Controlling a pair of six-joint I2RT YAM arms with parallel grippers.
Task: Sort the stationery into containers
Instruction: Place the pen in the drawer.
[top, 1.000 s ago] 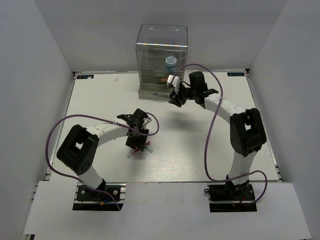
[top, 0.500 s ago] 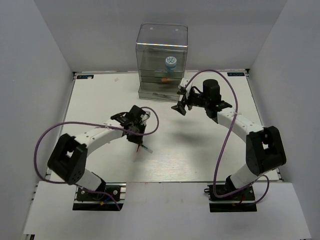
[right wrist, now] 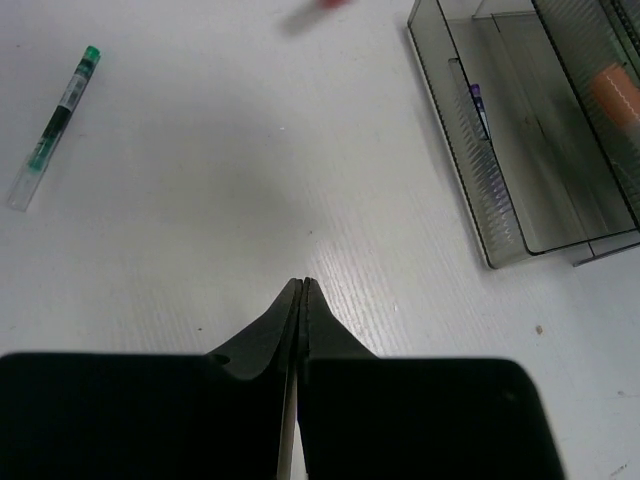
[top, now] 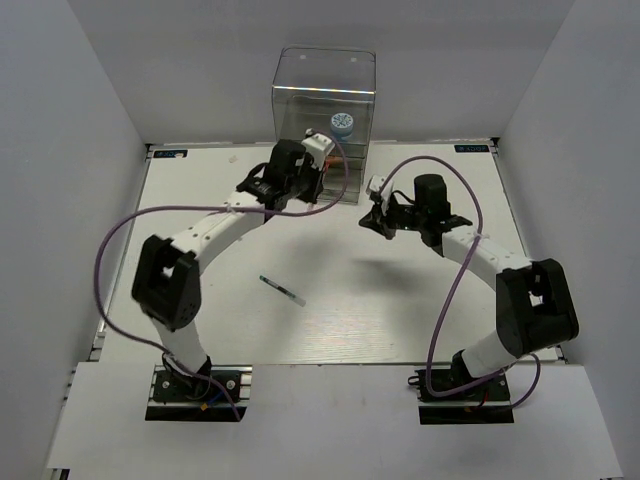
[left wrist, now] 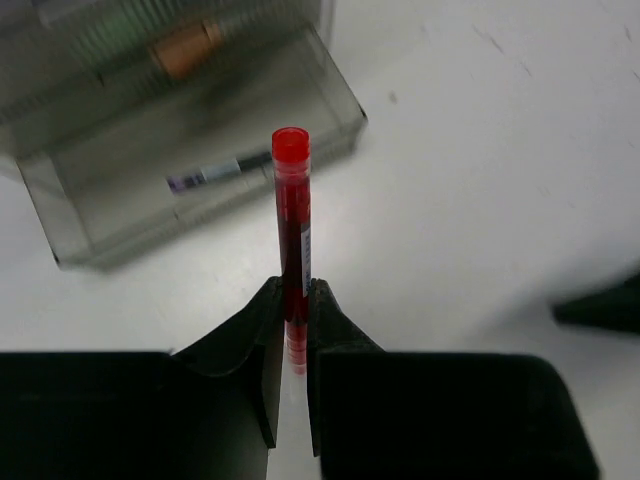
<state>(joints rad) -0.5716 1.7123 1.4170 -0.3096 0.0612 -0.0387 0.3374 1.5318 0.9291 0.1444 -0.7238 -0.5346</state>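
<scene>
Now, clear pen (top: pixel 282 291): green-capped, flat on the table (top: pixel 350 320), behind the left gripper and well apart from it; from the right wrist it lies ahead and far to the left of the fingers.
Left gripper (left wrist: pixel 291 300): narrowly parted, jaws pinched on the lower end of the red pen.
Red pen (left wrist: pixel 291 190): sticks straight out ahead of the left fingers, cap end farthest from them, over the near edge of the drawer.
Drawer (left wrist: pixel 120 205): pulled out of the organizer, just ahead of the left gripper; a dark pen (left wrist: pixel 215 172) lies inside.
Organizer (top: pixel 325 75): clear box beyond the left gripper; a blurred orange item (left wrist: pixel 185 50) sits in a tier above the drawer.
Roll (top: pixel 342 123): blue-white, in the tall top compartment.
Right gripper (right wrist: pixel 301 288): fully closed, fingers touching, nothing held; the drawer is ahead and to its right.
</scene>
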